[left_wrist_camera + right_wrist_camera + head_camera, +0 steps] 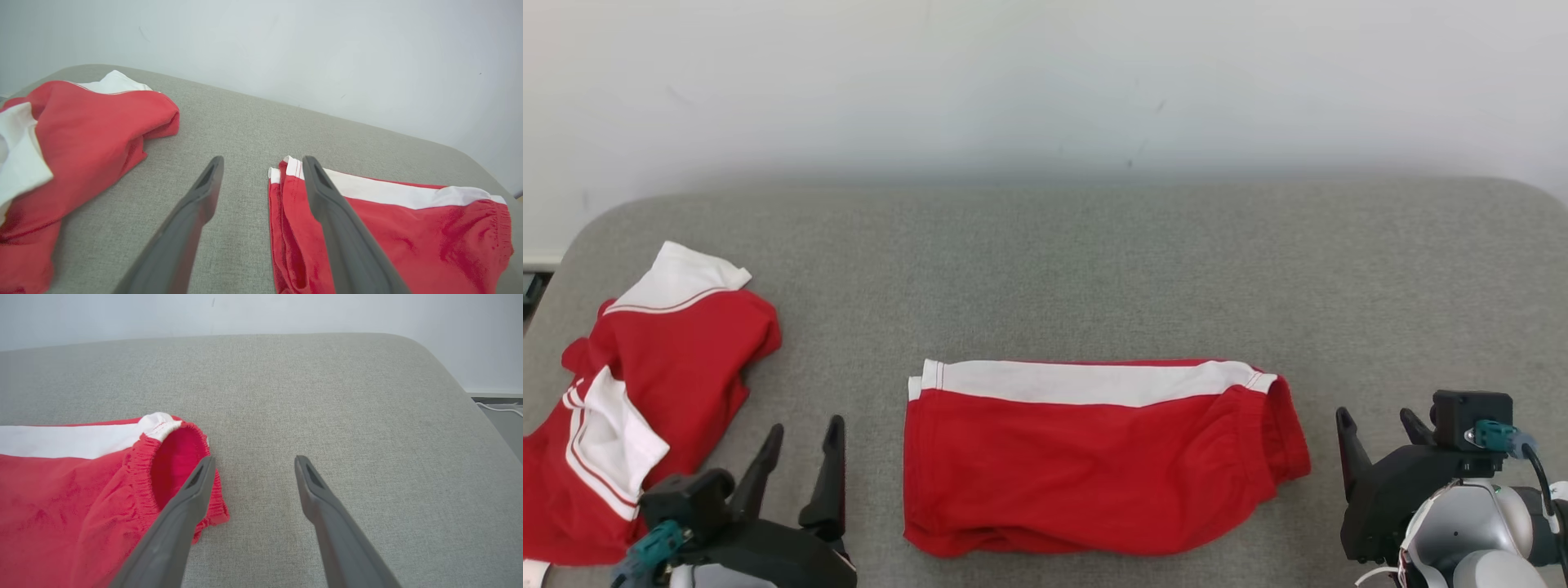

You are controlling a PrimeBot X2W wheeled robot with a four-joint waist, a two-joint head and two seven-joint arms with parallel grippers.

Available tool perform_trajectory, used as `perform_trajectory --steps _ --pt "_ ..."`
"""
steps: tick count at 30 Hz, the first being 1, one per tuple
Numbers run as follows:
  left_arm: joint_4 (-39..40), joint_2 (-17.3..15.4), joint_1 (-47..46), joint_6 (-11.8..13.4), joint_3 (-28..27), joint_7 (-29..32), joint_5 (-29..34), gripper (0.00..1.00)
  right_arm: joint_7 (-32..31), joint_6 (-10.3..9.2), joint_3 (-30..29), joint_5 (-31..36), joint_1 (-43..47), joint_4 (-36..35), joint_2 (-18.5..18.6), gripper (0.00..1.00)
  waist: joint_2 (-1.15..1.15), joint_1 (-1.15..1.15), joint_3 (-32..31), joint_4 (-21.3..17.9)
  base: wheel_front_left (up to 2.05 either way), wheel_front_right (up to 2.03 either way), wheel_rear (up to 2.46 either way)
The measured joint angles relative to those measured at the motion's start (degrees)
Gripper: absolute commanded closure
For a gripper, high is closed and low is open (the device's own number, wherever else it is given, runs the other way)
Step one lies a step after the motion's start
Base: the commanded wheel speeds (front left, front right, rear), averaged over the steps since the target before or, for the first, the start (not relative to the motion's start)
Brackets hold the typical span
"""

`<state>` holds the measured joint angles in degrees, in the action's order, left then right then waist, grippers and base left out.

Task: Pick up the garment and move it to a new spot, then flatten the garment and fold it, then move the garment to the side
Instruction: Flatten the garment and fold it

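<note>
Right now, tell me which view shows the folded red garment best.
Head view: the whole folded garment lies flat, every edge visible. The left wrist view cuts off its near edge; the right wrist view shows its elastic waistband end.

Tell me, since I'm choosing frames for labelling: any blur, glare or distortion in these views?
Head view: soft even light, folded garment sharp, dim shadow where table meets wall. Left wrist view: tilted horizon, slight sheen on that garment. Right wrist view: sharp, no glare.

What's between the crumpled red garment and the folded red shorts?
In the head view, the open left claw stands between garment and shorts, over bare grey padding; no other thing lies there.
</note>
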<state>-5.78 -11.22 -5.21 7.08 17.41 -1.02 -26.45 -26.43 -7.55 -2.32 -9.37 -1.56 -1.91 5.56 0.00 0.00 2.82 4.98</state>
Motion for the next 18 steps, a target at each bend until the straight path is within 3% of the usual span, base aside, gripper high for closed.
perform_trajectory --steps 9,11,14,18 --pt "0.2 -2.0 3.2 0.0 -2.6 -1.6 1.6 0.00 11.5 0.67 1.0 -1.2 1.2 -0.3 -1.1 0.00 0.00 0.00 -3.1 -3.1 0.00 0.00 0.00" --pt "0.5 -2.4 3.9 0.0 -3.5 -1.6 2.4 0.00 13.6 1.94 1.6 -1.8 1.6 -0.3 -1.1 0.00 0.00 0.00 -3.6 -4.0 0.00 0.00 0.00" --pt "0.9 -3.2 4.0 0.0 -4.2 -2.0 3.4 0.00 16.5 5.86 4.4 -2.2 2.3 -0.2 -0.4 0.00 -0.01 0.00 -4.4 -5.3 0.00 0.00 0.00" --pt "0.8 -3.2 5.8 0.0 -5.1 -2.1 4.1 0.00 19.5 7.93 5.4 -2.4 3.3 0.2 0.0 0.00 0.00 0.00 -5.4 -6.6 0.00 0.00 0.00"
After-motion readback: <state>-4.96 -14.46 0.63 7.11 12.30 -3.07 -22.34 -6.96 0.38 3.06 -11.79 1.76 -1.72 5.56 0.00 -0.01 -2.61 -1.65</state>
